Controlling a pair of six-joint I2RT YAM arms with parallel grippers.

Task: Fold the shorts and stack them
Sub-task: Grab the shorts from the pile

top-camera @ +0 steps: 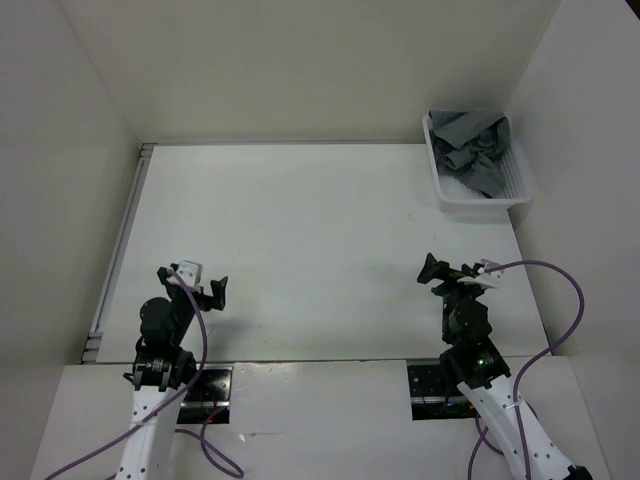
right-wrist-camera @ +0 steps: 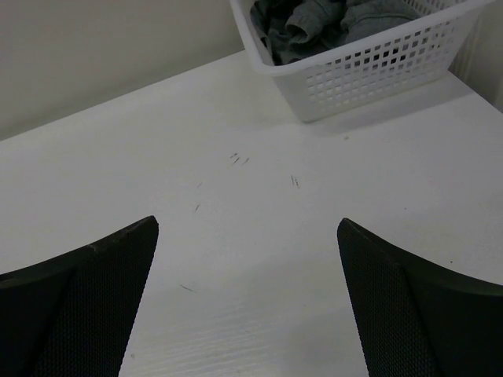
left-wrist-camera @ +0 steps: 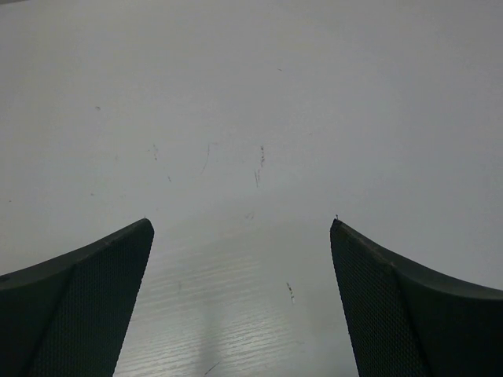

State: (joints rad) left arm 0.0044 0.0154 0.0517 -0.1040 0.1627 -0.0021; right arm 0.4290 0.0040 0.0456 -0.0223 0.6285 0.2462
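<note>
Grey fabric shorts [top-camera: 473,148] lie crumpled in a white mesh basket [top-camera: 519,180] at the table's far right corner. They also show at the top of the right wrist view [right-wrist-camera: 314,20], inside the basket [right-wrist-camera: 377,67]. My left gripper [top-camera: 200,285] is open and empty above the near left of the table; its wrist view [left-wrist-camera: 242,228] shows only bare tabletop between the jaws. My right gripper [top-camera: 455,272] is open and empty near the front right, well short of the basket; its wrist view [right-wrist-camera: 247,228] also shows bare table between the jaws.
White walls enclose the table on the left, back and right. A metal rail [top-camera: 120,250] runs along the table's left edge. The white tabletop [top-camera: 320,240] has small scratch marks.
</note>
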